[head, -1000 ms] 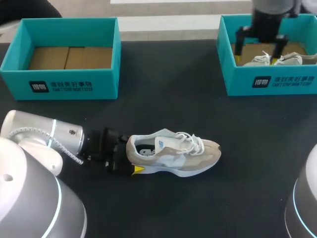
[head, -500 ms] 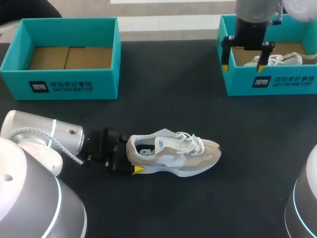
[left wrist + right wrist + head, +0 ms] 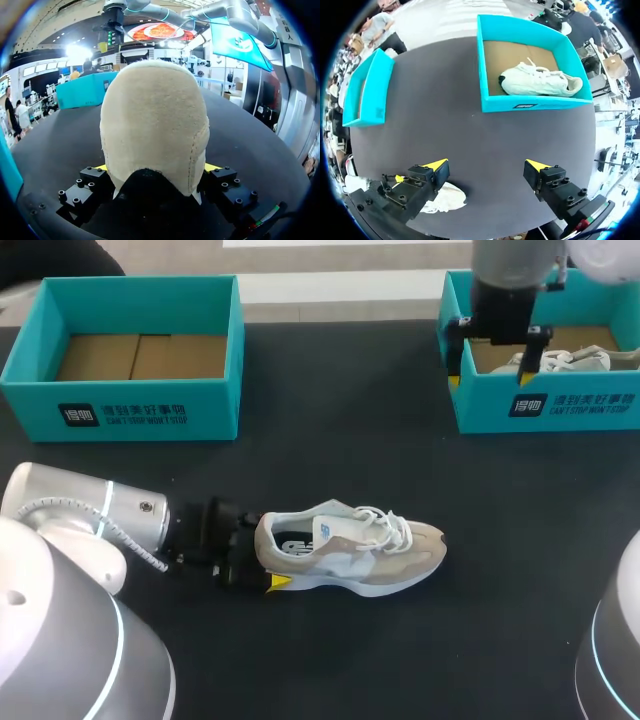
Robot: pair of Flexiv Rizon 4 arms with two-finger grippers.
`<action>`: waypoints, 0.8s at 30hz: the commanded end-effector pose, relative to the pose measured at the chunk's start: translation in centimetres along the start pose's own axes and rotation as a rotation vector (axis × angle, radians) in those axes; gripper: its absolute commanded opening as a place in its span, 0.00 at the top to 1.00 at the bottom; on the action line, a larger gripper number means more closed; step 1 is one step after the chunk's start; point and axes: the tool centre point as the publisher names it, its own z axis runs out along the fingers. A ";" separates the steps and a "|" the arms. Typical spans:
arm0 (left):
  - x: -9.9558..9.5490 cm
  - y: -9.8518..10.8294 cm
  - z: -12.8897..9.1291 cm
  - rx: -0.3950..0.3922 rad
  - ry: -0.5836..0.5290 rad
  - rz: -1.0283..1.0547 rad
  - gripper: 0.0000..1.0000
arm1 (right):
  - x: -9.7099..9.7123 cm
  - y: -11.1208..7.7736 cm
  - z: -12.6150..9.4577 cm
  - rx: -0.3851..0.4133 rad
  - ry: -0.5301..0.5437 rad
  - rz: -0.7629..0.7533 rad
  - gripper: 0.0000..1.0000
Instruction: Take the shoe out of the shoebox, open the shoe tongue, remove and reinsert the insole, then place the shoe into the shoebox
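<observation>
**A:** What does the head view give us, biggest things first?

**B:** The black table (image 3: 340, 440), with a teal left shoebox (image 3: 140, 408) at the far left and a right shoebox (image 3: 560, 405) at the far right. The left arm (image 3: 90, 520) lies low along the near left. The right arm (image 3: 510, 270) comes down over the right shoebox's left end.

**A:** And the shoe?

**B:** The beige shoe (image 3: 350, 545) lies on the table, near the middle, with its toe pointing right. The head view shows only one yellow tip at its heel. The left wrist view shows the left gripper (image 3: 156, 171) with a tip pressed to each side of the heel, so it is clamped on the shoe.

**A:** The right gripper?

**B:** The right gripper (image 3: 490, 365) has its fingers spread wide with nothing between them. Its wrist view shows a white shoe (image 3: 540, 82) lying whole inside the right shoebox, which the arm partly hides in the head view.
</observation>
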 end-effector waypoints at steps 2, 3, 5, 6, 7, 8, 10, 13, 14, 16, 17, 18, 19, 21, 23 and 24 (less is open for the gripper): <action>-0.1 0.1 0.4 -0.005 0.003 0.000 1.00 | 3.4 -3.8 -1.0 -0.028 -0.006 0.012 0.00; -0.1 0.1 0.4 -0.005 0.003 0.000 1.00 | 3.8 -4.4 -1.1 -0.026 0.002 0.015 0.00; -0.1 0.1 0.4 -0.005 0.003 0.000 1.00 | 5.7 -6.3 -1.3 -0.042 0.026 0.030 0.00; -0.1 0.1 0.4 -0.005 0.003 0.000 1.00 | 6.7 -7.1 -1.2 -0.035 0.017 0.012 0.00; -0.1 0.1 0.4 -0.005 0.003 0.000 1.00 | 7.2 -7.8 -1.2 -0.028 0.006 0.020 0.00; -0.1 0.1 0.4 -0.005 0.003 0.000 1.00 | 8.0 -8.8 -1.1 -0.029 0.007 0.028 0.00; -0.1 0.1 0.4 -0.005 0.003 0.000 1.00 | 9.6 -10.7 -1.2 -0.037 0.025 0.045 0.00; -0.1 0.1 0.4 -0.005 0.003 0.000 1.00 | 12.2 -13.3 -1.3 0.005 -0.010 0.007 0.00; -0.1 0.1 0.4 -0.005 0.003 0.000 1.00 | 13.1 -14.0 -1.4 0.016 -0.010 -0.015 0.00; -0.1 0.1 0.4 -0.005 0.003 0.000 1.00 | 14.7 -15.6 -1.8 0.008 0.006 0.009 0.00; -0.1 0.1 0.4 -0.005 0.003 0.000 1.00 | 15.3 -16.2 -2.0 -0.003 0.025 0.030 0.00; -0.1 0.1 0.4 -0.005 0.003 0.000 1.00 | 16.1 -16.9 -2.1 0.000 0.042 0.026 0.00; -0.1 0.1 0.4 -0.005 0.003 0.000 1.00 | 16.7 -17.4 -2.1 0.018 0.037 0.022 0.00; -0.1 0.1 0.4 -0.005 0.003 0.000 1.00 | 16.7 -17.4 -2.1 0.018 0.037 0.022 0.00; -0.1 0.1 0.4 -0.005 0.003 0.000 1.00 | 16.7 -17.4 -2.1 0.018 0.037 0.022 0.00; -0.1 0.1 0.4 -0.005 0.003 0.000 1.00 | 16.7 -17.4 -2.1 0.018 0.037 0.022 0.00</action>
